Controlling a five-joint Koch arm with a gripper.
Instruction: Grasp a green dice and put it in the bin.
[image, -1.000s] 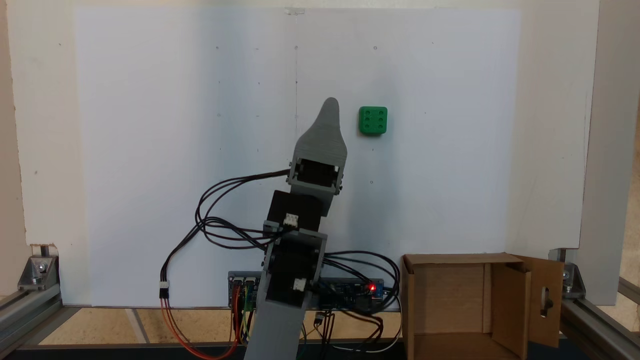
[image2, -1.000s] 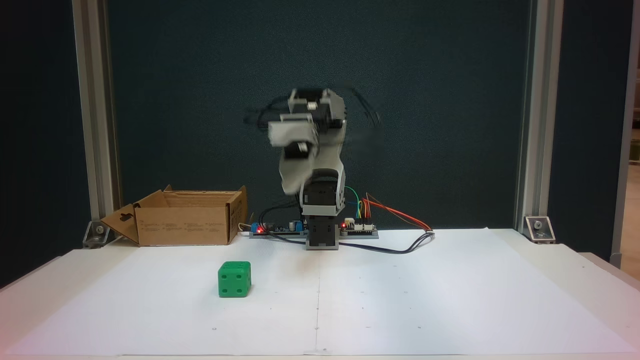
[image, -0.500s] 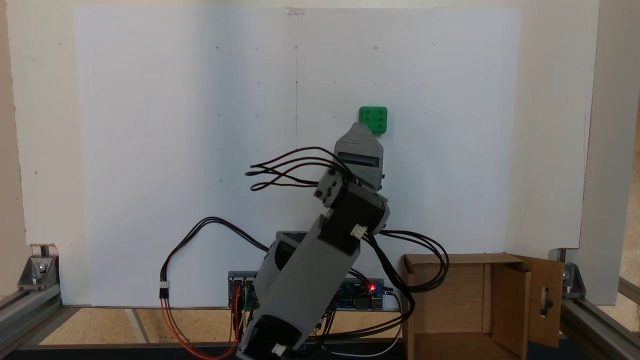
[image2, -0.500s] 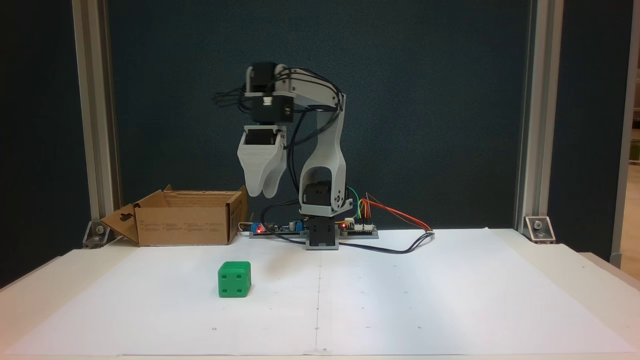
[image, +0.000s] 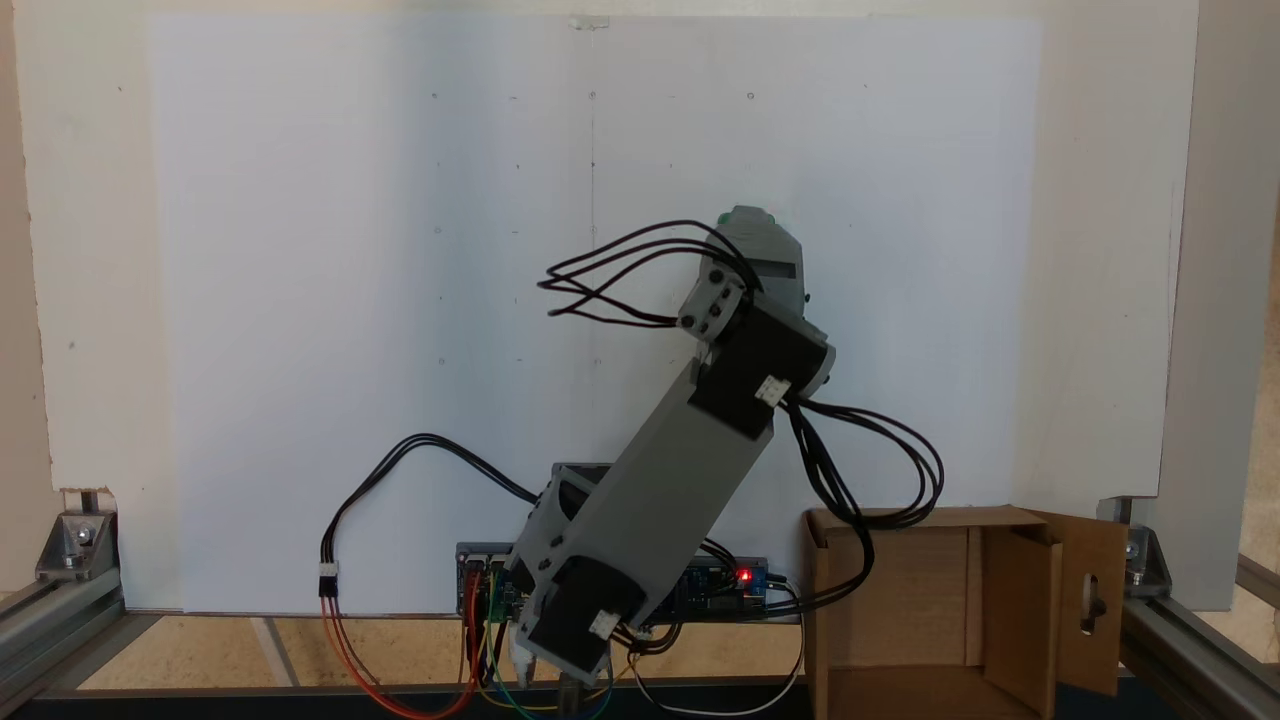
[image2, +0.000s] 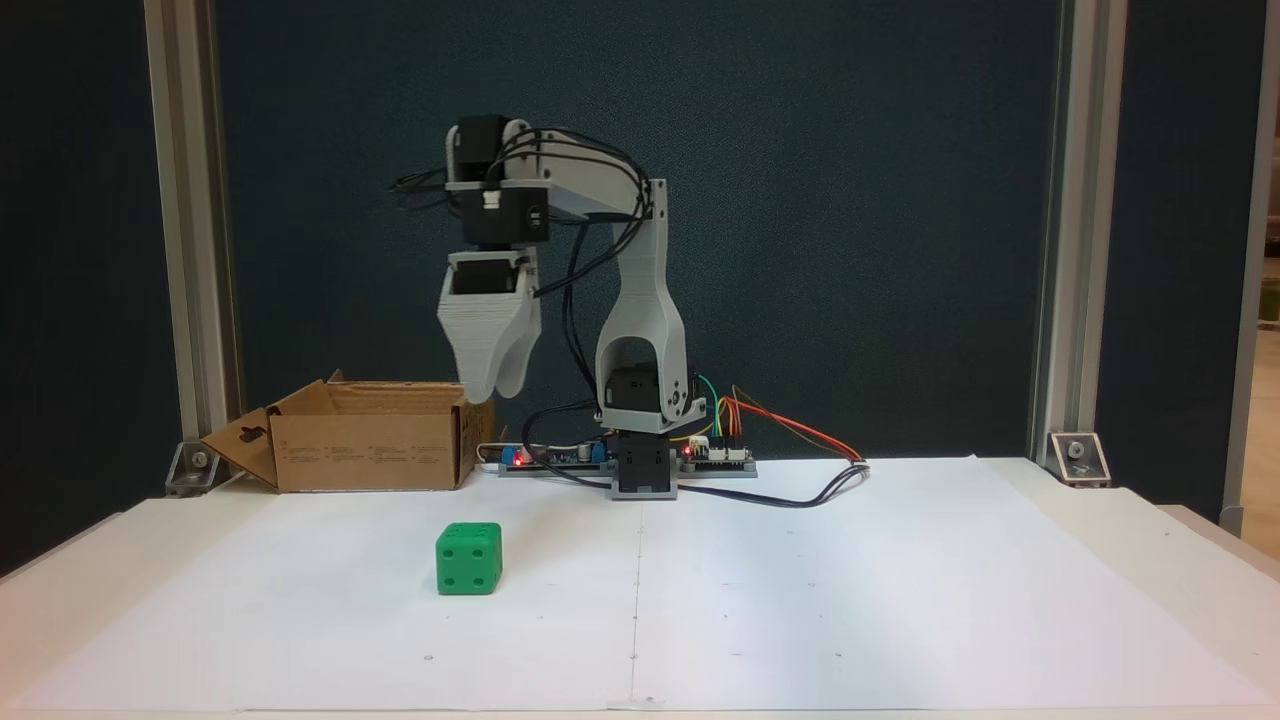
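The green dice rests on the white paper, left of centre in a fixed view from the front. My gripper hangs high above the table with its tips pointing down, well clear of the dice and about level with the bin's top edge. Its jaws lie nearly one behind the other, so the gap between them is not readable. Seen from above, the gripper covers almost all of the dice. The bin is a brown cardboard box, open on top, with a slotted flap; it also stands at the lower right.
The arm's base and its controller board sit at the back edge of the paper, with cables trailing to the right. Aluminium frame posts stand at both sides. White paper covers the table.
The arm has swung toward the dice's side and reached farther out, so the gripper now hangs over the dice. The dice and the bin have not moved.
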